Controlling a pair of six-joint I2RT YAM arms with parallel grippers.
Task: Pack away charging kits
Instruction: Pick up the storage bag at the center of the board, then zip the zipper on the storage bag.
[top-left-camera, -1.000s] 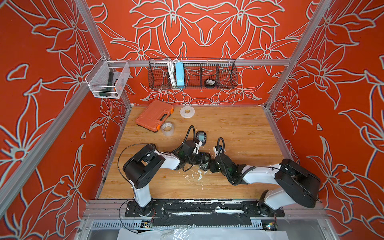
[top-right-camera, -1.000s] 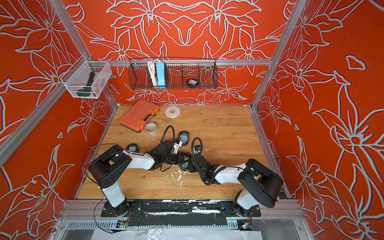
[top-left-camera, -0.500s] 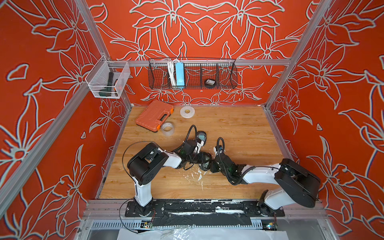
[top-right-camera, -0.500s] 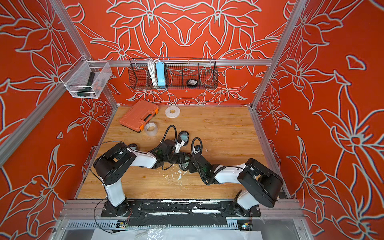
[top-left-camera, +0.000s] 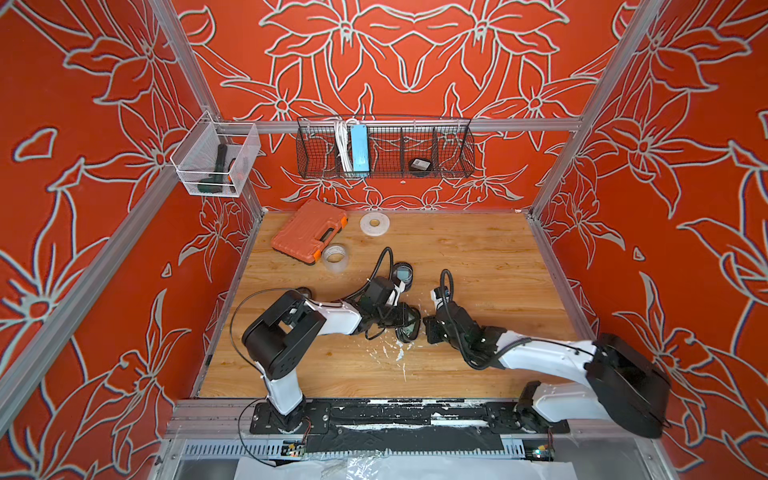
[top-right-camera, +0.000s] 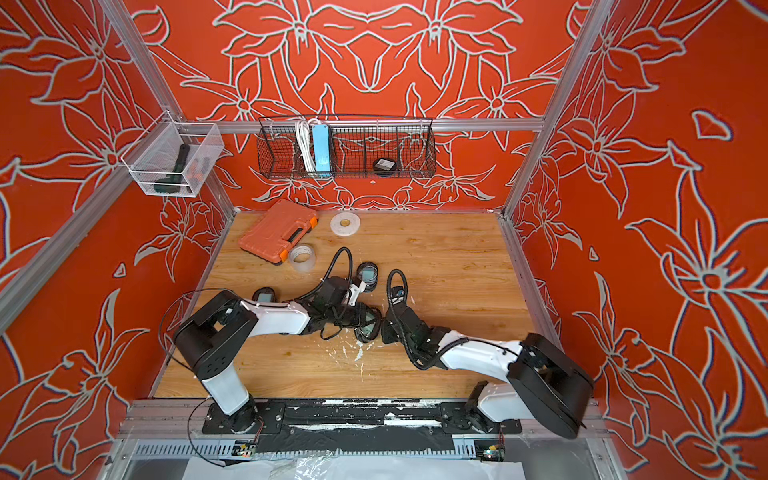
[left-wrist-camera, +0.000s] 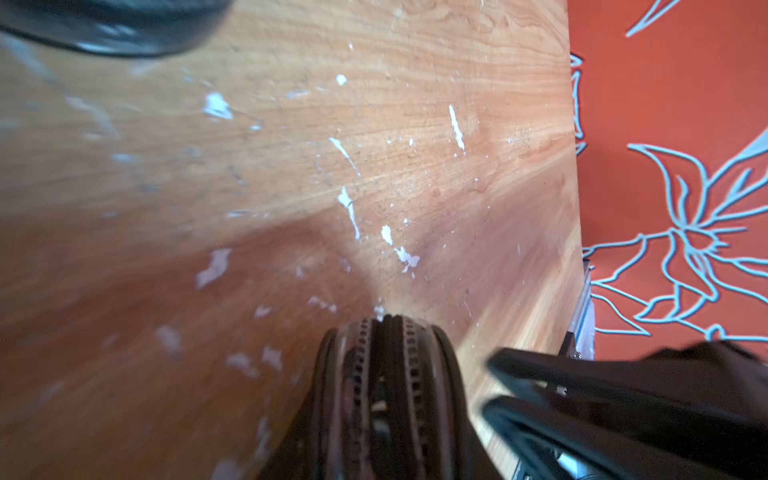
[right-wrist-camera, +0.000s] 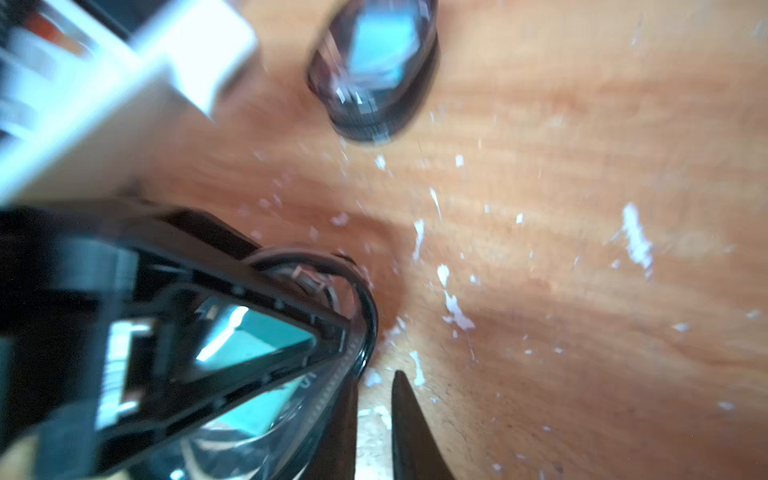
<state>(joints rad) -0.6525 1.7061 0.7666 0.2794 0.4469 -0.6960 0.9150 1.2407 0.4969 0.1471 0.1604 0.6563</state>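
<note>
My left arm reaches low from the near left to the middle of the table (top-left-camera: 478, 257), with its elbow bent. The left gripper (top-left-camera: 402, 319) pinches a pouch (top-left-camera: 409, 330) from both sides. My right arm lies low too and reaches in from the near right. The right gripper (right-wrist-camera: 376, 399) has its tips only a little apart. Nothing is between them, and they sit just beside the pouch's rim.

The table is wood with white flecks on it. The walls (top-left-camera: 685, 166) are red with big drawn flowers.

The pouch is in the middle of the table, between the two grippers. It is tipped up on its rim, and its clear top faces right and up. A teal cube (right-wrist-camera: 257, 340) is inside. Its long side seems to run near to far. A second pouch (top-left-camera: 402, 274) lies flat just on the far side of the left gripper, clear top up. A third pouch (top-right-camera: 263, 296) lies by the left arm's elbow.
</note>
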